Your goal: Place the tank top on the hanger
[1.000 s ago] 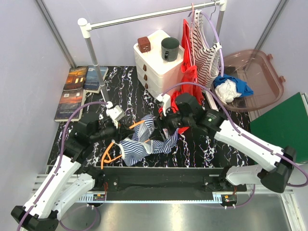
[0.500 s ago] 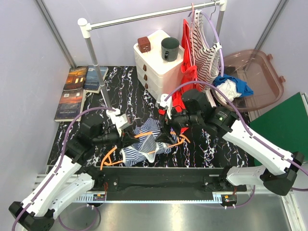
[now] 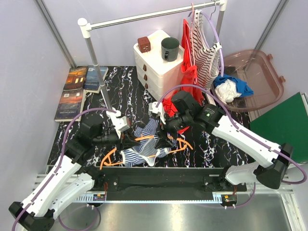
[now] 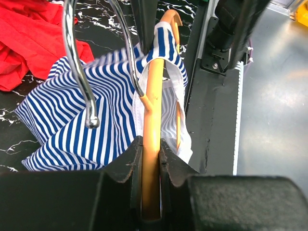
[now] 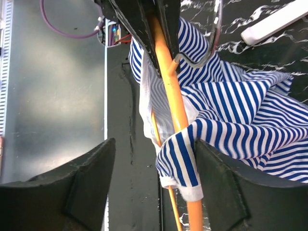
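Table (image 3: 130,91), black marble: tank top (image 3: 138,156) bunched near front edge, mid-table, betw. the two grippers. Striped cloth draped over one shoulder of hanger (image 3: 109,160), strap looped round it, rest slack. Hanger orange, ends poking out of cloth left & right. L gripper (image 3: 132,141) clamped tight on hanger bar, near hook base. R gripper (image 3: 166,139) spread wide, nothing pinched; strap & hanger arm sit in the gap, can't tell if cloth brushes a finger. Metal hook (image 4: 77,57) curves over cloth.
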{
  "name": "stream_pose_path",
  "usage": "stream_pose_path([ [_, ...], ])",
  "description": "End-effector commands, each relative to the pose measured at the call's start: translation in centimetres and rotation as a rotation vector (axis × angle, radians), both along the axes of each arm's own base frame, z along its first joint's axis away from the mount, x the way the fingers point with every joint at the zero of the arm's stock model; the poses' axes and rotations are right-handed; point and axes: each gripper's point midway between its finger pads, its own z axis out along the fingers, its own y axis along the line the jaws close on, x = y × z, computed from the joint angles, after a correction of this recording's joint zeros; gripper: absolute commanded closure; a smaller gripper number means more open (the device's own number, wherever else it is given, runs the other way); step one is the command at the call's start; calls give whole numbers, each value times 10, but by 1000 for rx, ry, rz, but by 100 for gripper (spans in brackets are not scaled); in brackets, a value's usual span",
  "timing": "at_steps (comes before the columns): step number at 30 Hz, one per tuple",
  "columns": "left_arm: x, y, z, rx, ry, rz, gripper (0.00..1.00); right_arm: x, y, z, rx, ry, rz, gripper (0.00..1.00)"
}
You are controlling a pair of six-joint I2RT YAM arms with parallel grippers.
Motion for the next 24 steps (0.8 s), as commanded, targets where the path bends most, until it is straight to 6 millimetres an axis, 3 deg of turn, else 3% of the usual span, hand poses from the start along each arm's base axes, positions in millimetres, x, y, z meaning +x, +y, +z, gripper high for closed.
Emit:
stream_pose_path([
  [1,-5,-5,22,-63,-83,-54,100,-12,1,-14,-25,64,64,31],
  [7,-7,-5,24,-67,-91,-63,100,-18,2,-26,-48,121,82,37],
  [9,-8,-5,24,-69,-92,-65,100,-18,3,-27,-49,130,84,44],
  [10,-7,-5,24,-68,-92,-64,100,-17,3,-27,-48,127,79,50],
  [11,-6,-4,24,-66,-90,-58,100,-17,3,-26,-50,128,74,67],
  [14,-3,-3,23,-59,-92,-34,100,-16,2,-24,-41,120,66,80],
  [16,1,-2,24,-56,-89,-5,100,-11,2,-26,-40,98,36,98],
  [19,12,1,23,-40,-83,68,99,-3,1,-27,-34,64,-23,100],
  [20,19,4,22,-29,-86,111,78,1,2,-24,-23,57,-51,100],
  [21,22,5,23,-27,-79,133,64,3,1,-24,-24,53,-69,100],
  [23,31,10,21,-12,-82,198,38,6,-2,-22,-15,34,-114,100],
  [24,34,11,22,-12,-87,217,32,9,-3,-21,-12,27,-134,100],
])
